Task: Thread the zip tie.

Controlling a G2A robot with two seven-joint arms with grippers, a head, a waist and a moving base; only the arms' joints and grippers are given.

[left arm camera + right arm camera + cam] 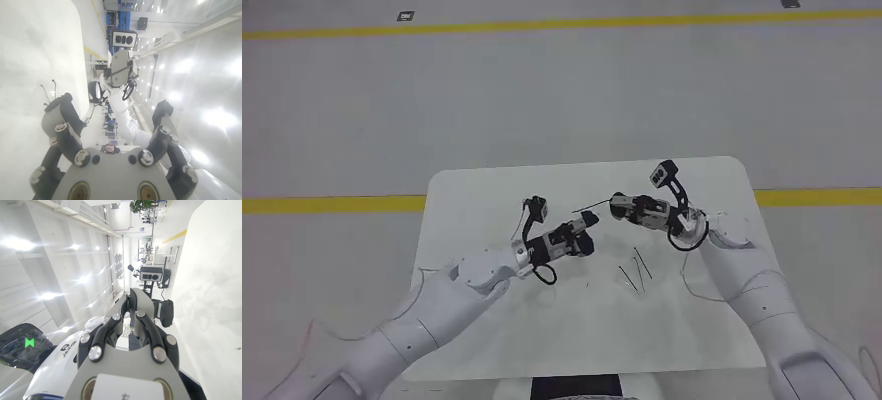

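**Above mid-table: zip tie pinched in the right gripper**

Its fingers are closed on one end; the strip juts left. The left gripper sits just nearer, fingers spread apart. Spare ties lie on the table, nearer right.

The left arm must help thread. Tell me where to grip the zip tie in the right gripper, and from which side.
Probably its free end: the zip tie sticks out of the shut right gripper as a thin strap pointing toward the open left gripper. Bring that one in from the robot's side, jaws astride the strap.
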